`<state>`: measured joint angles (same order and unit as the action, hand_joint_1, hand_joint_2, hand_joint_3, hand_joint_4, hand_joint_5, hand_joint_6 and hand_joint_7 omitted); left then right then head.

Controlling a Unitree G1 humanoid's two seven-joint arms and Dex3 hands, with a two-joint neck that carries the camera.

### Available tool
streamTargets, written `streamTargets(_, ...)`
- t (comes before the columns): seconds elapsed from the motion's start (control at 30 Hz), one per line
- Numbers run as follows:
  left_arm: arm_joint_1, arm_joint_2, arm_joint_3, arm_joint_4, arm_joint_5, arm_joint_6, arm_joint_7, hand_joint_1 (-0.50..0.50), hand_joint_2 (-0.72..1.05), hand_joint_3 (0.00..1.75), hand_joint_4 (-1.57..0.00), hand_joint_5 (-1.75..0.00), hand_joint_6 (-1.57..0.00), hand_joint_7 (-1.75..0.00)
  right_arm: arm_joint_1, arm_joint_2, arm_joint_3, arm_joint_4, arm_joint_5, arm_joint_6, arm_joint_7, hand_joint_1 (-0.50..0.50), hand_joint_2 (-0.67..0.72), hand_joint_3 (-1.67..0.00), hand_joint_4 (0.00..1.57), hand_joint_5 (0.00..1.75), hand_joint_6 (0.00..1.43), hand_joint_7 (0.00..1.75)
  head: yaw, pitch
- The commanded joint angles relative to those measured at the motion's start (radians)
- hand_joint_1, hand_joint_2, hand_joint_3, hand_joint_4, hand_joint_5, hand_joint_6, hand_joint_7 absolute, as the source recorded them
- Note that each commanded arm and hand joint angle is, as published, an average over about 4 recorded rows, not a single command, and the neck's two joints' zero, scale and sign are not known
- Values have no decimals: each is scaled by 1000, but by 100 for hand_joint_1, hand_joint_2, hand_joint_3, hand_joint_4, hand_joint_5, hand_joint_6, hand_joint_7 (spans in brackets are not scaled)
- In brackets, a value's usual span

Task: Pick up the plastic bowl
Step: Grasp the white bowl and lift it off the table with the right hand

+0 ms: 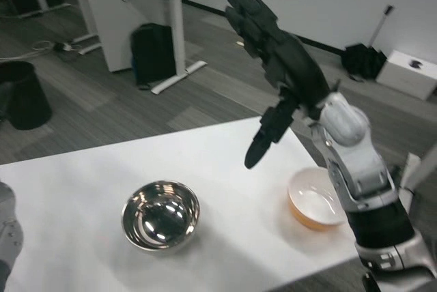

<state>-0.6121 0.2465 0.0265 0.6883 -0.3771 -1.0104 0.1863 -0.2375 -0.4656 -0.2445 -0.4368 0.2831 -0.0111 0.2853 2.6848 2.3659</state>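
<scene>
- The plastic bowl, orange outside and white inside, sits at lower right on the table, partly behind the right forearm.
- The right hand hangs above it at upper centre, fingers spread, empty.
- The left hand is out of frame.
- The bowl is likely light, stiff and smooth; the rim looks like the best hold.
- The steel bowl sits at lower centre, well apart.

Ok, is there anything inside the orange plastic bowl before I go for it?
The orange plastic bowl shows a bare white inside with nothing in it. Its right part is covered by the right forearm, so that side cannot be checked. The right hand is raised above the table.
</scene>
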Motion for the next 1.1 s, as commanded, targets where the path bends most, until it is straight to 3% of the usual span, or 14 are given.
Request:
streamTargets(0.03,15,5,10,3,-14,1,-1,-50,69,0,-70,-15,0,0,43,-59,-43,-25,168,64,2,-46,11,0,0,0,0,0,-106,-50)
streamTargets(0.07,15,6,10,8,-19,1,-1,-50,67,2,-71,-18,0,0,54,-76,-55,-25,228,79,2,-46,9,0,0,0,0,0,-144,-66)
streamTargets(0.2,6,14,8,36,-26,2,-2,-50,60,0,-71,-21,0,0,155,-176,-159,-30,340,136,3,-46,4,0,0,0,0,0,-183,-68)
streamTargets(0.3,-2,18,7,51,-26,2,-2,-50,60,0,-71,-21,0,0,234,-233,-230,-31,364,168,2,-46,3,0,0,0,0,0,-170,-71)
streamTargets(0.37,-13,19,9,64,-26,2,-2,-50,63,0,-71,-21,0,0,325,-274,-316,-32,375,195,2,-46,0,0,0,0,0,0,-130,-67)
streamTargets(0.43,-21,18,15,73,-25,1,-1,-50,67,0,-71,-21,0,0,416,-300,-407,-33,380,220,5,-46,-3,0,0,0,0,0,-92,-66)
streamTargets(0.53,-23,15,34,76,-23,4,-1,-50,69,0,-69,-26,0,0,492,-318,-484,-33,388,238,15,-46,-3,0,0,0,0,0,-63,-67)
streamTargets(0.63,-25,16,77,76,-15,20,-4,-50,69,0,-67,-31,0,0,558,-312,-549,-35,392,249,50,-46,-3,0,0,0,0,0,-41,-64)
streamTargets(0.77,-29,32,119,76,4,30,36,-50,69,4,-67,-31,0,0,629,-258,-637,-36,386,250,108,-46,-15,0,0,0,0,0,-35,-80)
streamTargets(0.83,-31,35,121,74,23,35,68,-50,69,0,-67,-31,0,0,651,-212,-674,-36,368,240,147,-46,-13,-2,0,0,0,0,-49,-93)
streamTargets(0.97,-47,25,114,71,35,73,79,-50,69,4,-68,-31,0,0,656,-68,-739,-36,286,178,237,-46,-5,-4,0,0,0,0,-84,-93)
streamTargets(1.07,-70,9,112,85,33,83,79,-50,69,2,-71,-31,0,0,657,37,-787,-30,253,192,326,-46,-3,-8,0,0,0,0,-114,-91)
streamTargets(1.1,-74,7,112,90,33,84,78,-50,69,2,-71,-31,0,0,657,56,-793,-28,253,198,342,-46,-3,-8,0,0,0,0,-122,-91)
